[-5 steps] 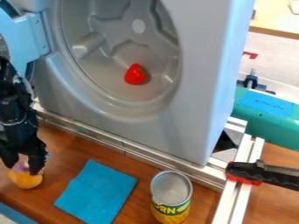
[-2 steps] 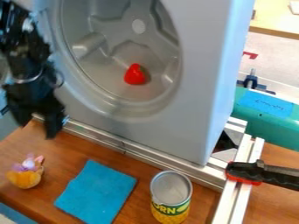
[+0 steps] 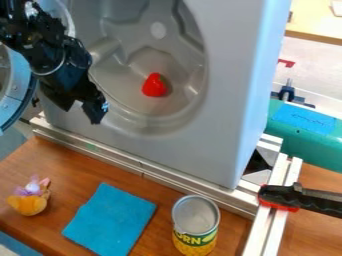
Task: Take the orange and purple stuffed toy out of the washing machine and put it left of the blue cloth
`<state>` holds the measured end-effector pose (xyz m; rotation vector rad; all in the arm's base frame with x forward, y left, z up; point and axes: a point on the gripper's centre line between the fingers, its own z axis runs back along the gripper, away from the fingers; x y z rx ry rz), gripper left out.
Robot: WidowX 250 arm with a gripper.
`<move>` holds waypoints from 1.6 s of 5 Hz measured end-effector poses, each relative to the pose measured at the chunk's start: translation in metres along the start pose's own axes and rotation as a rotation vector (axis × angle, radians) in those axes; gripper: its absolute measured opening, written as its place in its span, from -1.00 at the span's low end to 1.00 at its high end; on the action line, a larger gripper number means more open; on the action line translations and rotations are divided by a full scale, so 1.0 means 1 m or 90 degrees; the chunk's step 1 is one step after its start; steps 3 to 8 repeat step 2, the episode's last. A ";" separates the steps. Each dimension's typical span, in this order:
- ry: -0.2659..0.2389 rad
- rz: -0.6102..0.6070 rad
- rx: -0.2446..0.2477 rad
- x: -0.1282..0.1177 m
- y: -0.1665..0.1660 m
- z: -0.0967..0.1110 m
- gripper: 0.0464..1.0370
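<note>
The black gripper (image 3: 81,111) hangs at the upper left, in front of the lower left rim of the grey washer drum (image 3: 143,107). Its two fingers stand apart with nothing between them. Inside the drum lies a red strawberry-like toy (image 3: 155,85), to the right of the gripper. On the wooden table (image 3: 73,175) below, a small plush toy (image 3: 29,199) with an orange body and purple and pink top sits at the left. A blue cloth (image 3: 110,218) lies flat beside it, and a corn can (image 3: 195,225) stands upright farther right.
The round washer door (image 3: 12,92) stands swung out at the left, behind the arm. A metal rail (image 3: 133,162) runs along the washer's base. At the right are a black and red clamp (image 3: 294,198) and a teal object (image 3: 310,137).
From beside the plush toy, the gripper has risen and moved right to the front of the drum. The plush toy stays on the table.
</note>
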<state>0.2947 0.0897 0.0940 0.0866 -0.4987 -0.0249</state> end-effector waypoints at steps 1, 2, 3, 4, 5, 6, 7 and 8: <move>-0.021 -0.024 0.016 0.020 0.007 -0.013 0.94; -0.007 -0.106 0.028 0.026 -0.007 -0.025 0.94; -0.007 -0.106 0.028 0.026 -0.007 -0.025 0.94; -0.007 -0.106 0.028 0.026 -0.007 -0.025 0.94; -0.007 -0.106 0.028 0.026 -0.007 -0.025 0.94; -0.007 -0.106 0.028 0.026 -0.007 -0.025 0.94; -0.007 -0.106 0.028 0.026 -0.007 -0.025 0.94; -0.007 -0.106 0.028 0.026 -0.007 -0.025 0.94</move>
